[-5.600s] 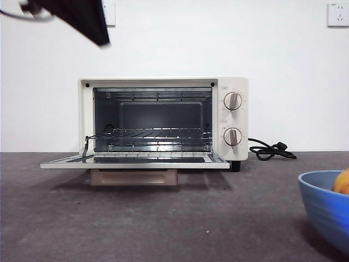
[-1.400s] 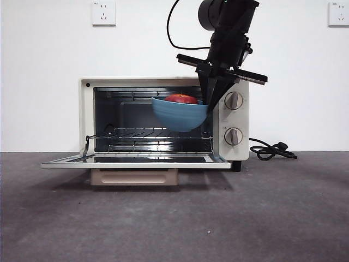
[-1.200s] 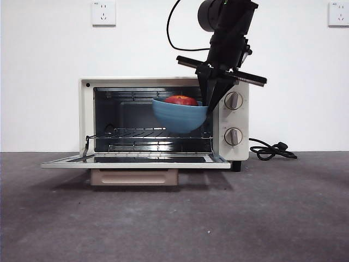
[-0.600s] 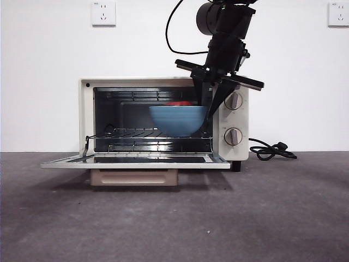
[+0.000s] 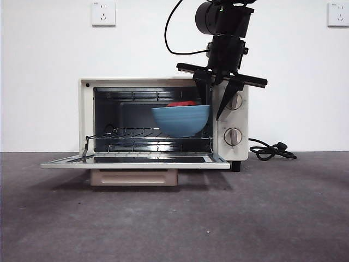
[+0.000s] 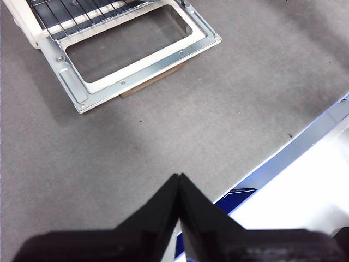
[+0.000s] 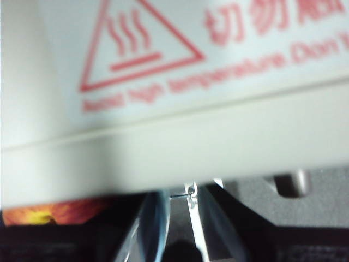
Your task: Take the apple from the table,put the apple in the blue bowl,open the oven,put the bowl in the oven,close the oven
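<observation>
Against a white wall, our right gripper [image 5: 220, 102], jaws spread around the blue bowl [image 5: 180, 120] rim inside the oven [image 5: 163, 117], should withdraw gently; the left gripper [image 6: 179, 180], pressed together, waits.

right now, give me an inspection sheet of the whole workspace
surface: dark grey speckled table, nothing spilled.
job's things: cream-white toaster oven with its door dropped flat; glossy blue bowl inside, on or just over the wire rack; red apple in the bowl.
clutter: nothing seen.
grippers: right gripper at the bowl's rim, jaws apart; left gripper shut, above bare table.
cables: black power cord coiled beside the oven; arm cable looping overhead.
surroundings: white wall, two sockets.
</observation>
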You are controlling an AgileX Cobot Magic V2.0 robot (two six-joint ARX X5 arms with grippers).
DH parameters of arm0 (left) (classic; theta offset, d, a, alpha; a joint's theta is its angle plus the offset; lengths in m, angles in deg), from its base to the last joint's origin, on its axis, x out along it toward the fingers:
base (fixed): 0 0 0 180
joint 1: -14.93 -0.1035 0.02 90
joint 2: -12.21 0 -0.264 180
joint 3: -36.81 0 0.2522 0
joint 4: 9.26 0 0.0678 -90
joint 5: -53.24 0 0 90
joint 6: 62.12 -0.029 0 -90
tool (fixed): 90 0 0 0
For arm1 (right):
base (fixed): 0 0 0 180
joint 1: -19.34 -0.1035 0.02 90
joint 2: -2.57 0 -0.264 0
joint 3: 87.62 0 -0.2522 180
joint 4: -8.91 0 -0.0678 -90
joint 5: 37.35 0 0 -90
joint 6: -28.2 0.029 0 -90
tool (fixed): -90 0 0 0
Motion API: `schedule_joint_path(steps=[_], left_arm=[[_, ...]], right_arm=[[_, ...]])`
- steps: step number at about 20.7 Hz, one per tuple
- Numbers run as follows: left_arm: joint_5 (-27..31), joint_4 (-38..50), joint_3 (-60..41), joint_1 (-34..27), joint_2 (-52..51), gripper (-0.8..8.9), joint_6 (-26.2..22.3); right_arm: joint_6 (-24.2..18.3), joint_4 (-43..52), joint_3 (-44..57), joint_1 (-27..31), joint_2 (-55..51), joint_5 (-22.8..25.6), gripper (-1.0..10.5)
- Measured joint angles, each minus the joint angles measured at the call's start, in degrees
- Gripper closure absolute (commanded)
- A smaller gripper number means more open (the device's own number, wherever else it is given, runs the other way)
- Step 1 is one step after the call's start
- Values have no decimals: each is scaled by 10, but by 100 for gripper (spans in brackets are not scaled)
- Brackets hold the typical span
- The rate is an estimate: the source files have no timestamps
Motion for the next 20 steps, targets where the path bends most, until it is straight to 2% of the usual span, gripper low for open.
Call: schedule_joint_path(steps=[20], left_arm=[[1,0,0,0,0,819,0]], right_arm=[[-43,30,0,-19,-9,36,820]])
